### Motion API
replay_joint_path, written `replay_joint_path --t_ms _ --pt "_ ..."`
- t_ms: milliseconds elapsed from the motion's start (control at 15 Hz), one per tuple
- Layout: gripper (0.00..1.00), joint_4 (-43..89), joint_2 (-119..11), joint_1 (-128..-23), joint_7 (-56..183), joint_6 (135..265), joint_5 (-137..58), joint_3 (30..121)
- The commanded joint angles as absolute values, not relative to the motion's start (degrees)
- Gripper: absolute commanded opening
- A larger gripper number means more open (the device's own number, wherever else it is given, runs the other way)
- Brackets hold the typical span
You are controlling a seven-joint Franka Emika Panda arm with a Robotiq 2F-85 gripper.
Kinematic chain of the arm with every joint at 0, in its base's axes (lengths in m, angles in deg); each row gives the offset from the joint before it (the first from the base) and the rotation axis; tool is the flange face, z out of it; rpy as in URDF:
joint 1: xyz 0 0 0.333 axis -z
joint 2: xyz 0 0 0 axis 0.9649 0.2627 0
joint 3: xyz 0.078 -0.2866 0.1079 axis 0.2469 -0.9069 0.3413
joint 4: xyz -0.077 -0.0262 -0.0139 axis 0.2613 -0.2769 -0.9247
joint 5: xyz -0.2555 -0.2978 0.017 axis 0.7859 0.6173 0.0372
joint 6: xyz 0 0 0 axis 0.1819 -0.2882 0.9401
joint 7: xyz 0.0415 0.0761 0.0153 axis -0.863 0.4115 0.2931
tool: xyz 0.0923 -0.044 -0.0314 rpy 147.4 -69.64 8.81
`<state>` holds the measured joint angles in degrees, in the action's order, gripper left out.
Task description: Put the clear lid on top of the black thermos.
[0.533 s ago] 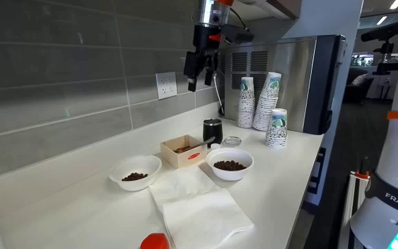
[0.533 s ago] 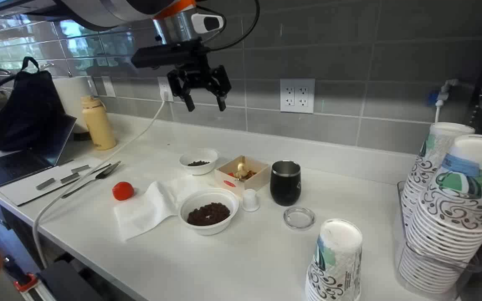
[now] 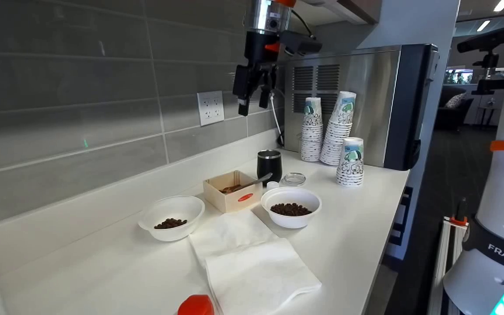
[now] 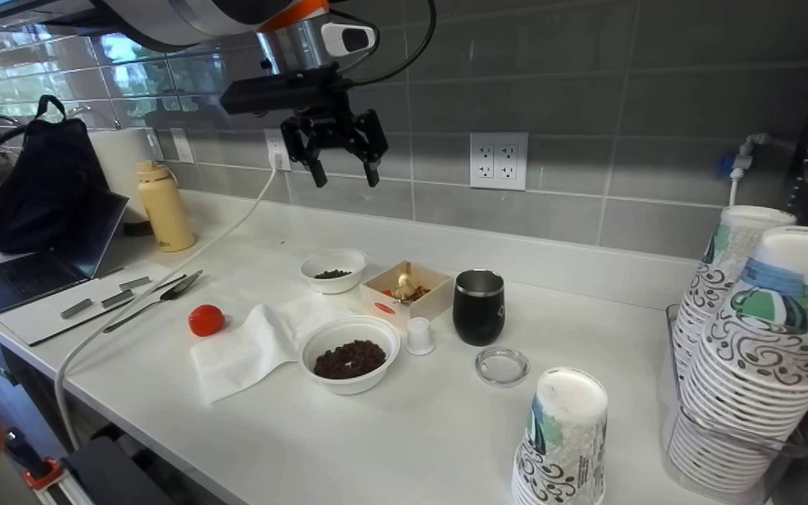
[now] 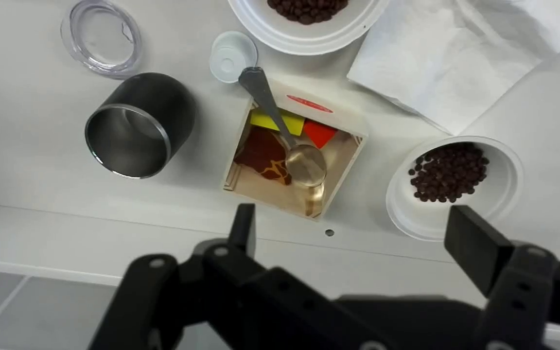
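Wrist view showed the pincer (image 5: 350,226) with its two fingers spread wide; in both exterior views it hung well above the bench (image 4: 418,435). The clear lid (image 5: 102,39) lay flat on the bench just beside the black thermos (image 5: 158,104), which stood upright, its rim uncapped. Near the thermos was a small wooden box (image 5: 343,117) with a spoon (image 5: 265,97) leaning in it, the handle sticking out over one wall. A small white capsule (image 5: 231,57) stood between the thermos and a white bowl (image 5: 280,41) of dark brown chips (image 5: 306,9). A second white bowl (image 5: 418,221), also holding chips, stood on the box's side away from the thermos. White napkins (image 5: 445,58) lay beside both bowls. In an exterior view, a red object (image 4: 206,320) sat near the napkins. A stack of upside-down patterned cups (image 4: 560,435) stood near the lid, with two taller stacks (image 4: 755,351) farther off.
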<state>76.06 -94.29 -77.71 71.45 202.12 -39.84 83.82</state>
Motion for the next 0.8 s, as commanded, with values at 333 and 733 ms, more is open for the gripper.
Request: replay_joint_path --t_ms 333,733 --pt "1.00 75.71 -93.11 -79.12 88.25 200.85 -45.16 72.51" --pt "1.00 72.97 -88.21 -76.68 104.57 195.85 -46.33 63.73"
